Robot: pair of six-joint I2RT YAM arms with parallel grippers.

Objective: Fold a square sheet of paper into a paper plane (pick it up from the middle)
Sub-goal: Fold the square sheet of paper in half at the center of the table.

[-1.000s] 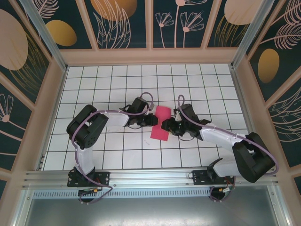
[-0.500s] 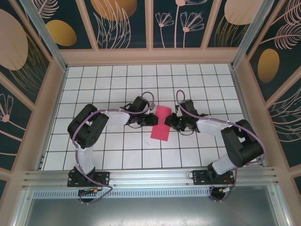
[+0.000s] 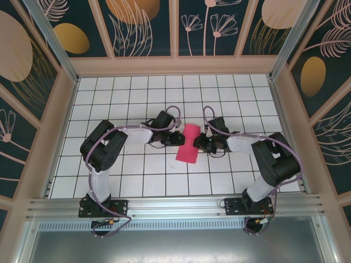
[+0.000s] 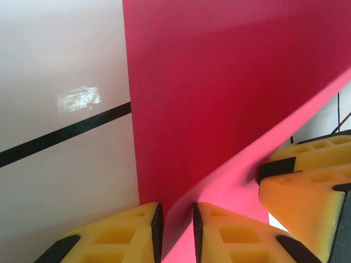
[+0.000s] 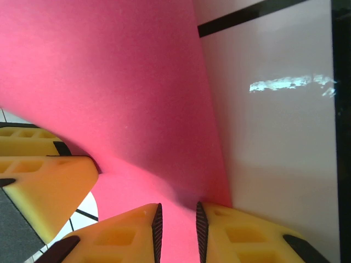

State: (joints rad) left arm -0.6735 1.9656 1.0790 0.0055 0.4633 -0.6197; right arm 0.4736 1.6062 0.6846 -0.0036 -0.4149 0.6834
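**Mia:** Looking down from the top, where is the thin red-pink square sheet of paper (image 3: 186,155)?

**Ben:** It is in the middle of the white tiled bench (image 3: 137,175), between the two arms. The left fingers (image 3: 179,141) and the right fingers (image 3: 198,143) squeeze its middle from both sides. So it looks thin there and wide at both ends. I cannot tell if the ends touch the bench.

**Mia:** What does the left wrist camera show?

**Ben:** It is very close up. The paper (image 4: 219,82) bends up in a fold. The yellow left fingers (image 4: 156,230) are almost together, with a paper edge pinched between them. The other arm's yellow fingers (image 4: 307,181) press on the paper at the right. A black line crosses the bench.

**Mia:** And the right wrist camera?

**Ben:** The right fingers (image 5: 158,230) are nearly together too, over the paper. The left arm's yellow fingers (image 5: 44,181) sit at the left, against the paper. A bright spot of light shines on a white tile (image 5: 274,137).
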